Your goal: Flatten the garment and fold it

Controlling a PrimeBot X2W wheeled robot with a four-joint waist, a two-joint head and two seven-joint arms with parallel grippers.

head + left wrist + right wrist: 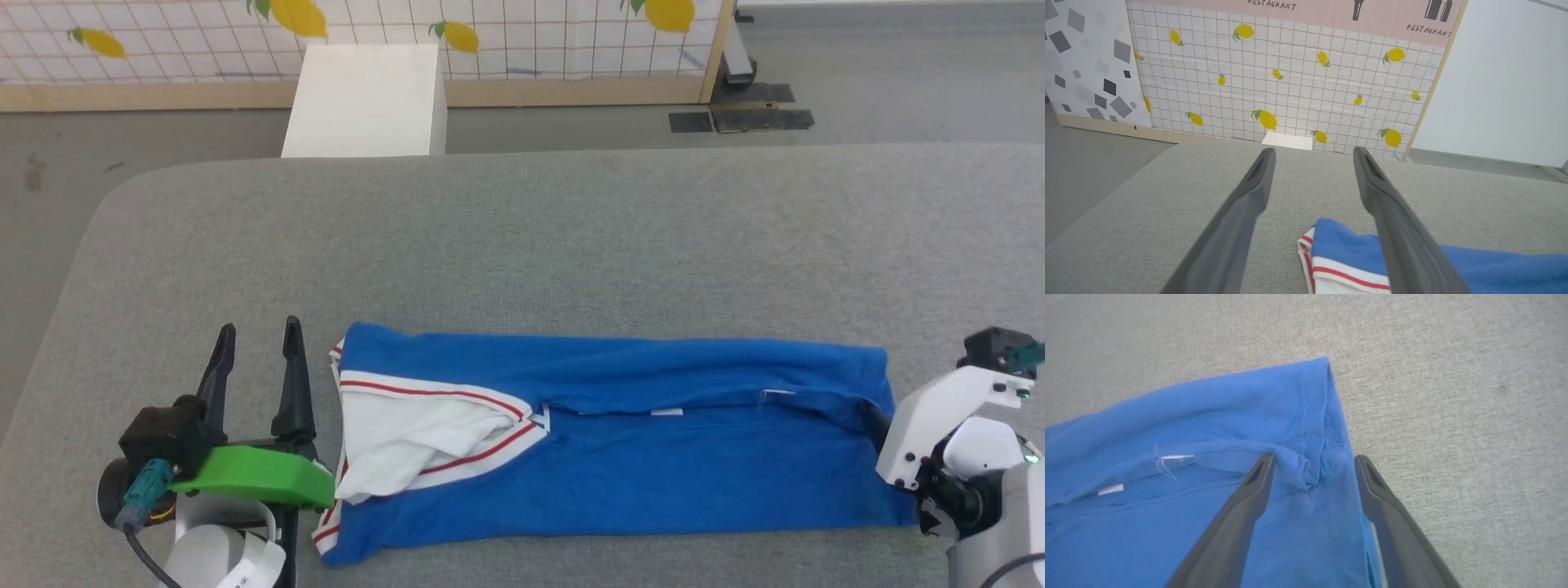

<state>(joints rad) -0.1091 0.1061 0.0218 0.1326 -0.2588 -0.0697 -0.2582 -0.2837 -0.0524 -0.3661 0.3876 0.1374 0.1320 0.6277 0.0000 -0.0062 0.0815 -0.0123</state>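
Note:
The garment [653,457], a bright blue jersey, lies folded lengthwise into a long band near the front of the grey table [522,237]. Its white panel with red-striped trim [408,433] is at the left end. My left gripper [258,339] stands open just left of that end, fingers apart over bare table. The left wrist view shows the left gripper [1314,152] with the jersey's striped corner [1339,249] low beside the right finger. My right gripper [872,420] is at the right end. It is open, and the right gripper [1314,459] straddles the blue hem corner [1306,416], with nothing pinched.
A white box [367,98] stands on the floor behind the table, in front of a lemon-patterned partition [506,41]. Dark patches [743,118] mark the floor at the back right. The table's rounded left corner [106,212] is close to the left arm. Bare grey surface stretches behind the jersey.

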